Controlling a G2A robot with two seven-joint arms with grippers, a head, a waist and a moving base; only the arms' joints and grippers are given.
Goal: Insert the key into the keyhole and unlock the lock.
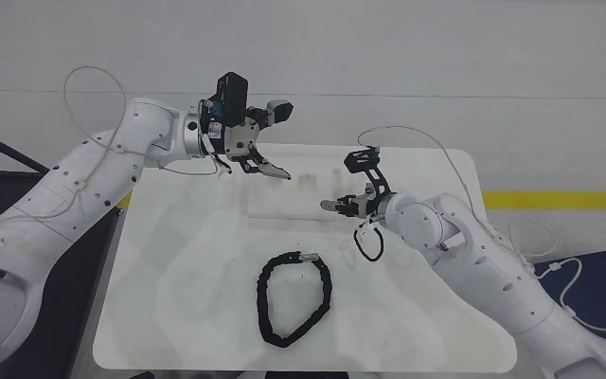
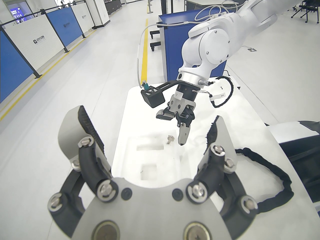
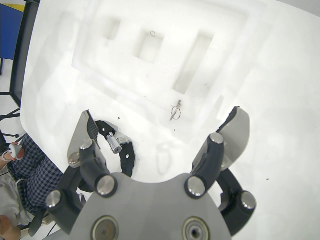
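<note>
Since neither gripper holds anything, we log the step as key pick-up, not yet begun.

- Left gripper: hangs above the left end of the foam tray, jaws spread wide and nothing between them – the left wrist view confirms this.
- Lock: a black sleeved chain loop flat on the table, on the robot's side of the foam tray and well apart from it. Its metal cylinder sits at the end of the loop nearest the tray.
- Key: on its ring, lying on the tray's robot-side ledge, just beside the long recess at the right end.
- Right gripper: at the tray's right end, jaws released. Both fingertips are well above the key, not touching.

Judgement: the next move falls to the right arm. It must straddle the key and pinch the head so the blade sticks out – awkward, since the key is thin and lies flat on soft foam. We expect the left arm will then need to steady the cylinder.
</note>
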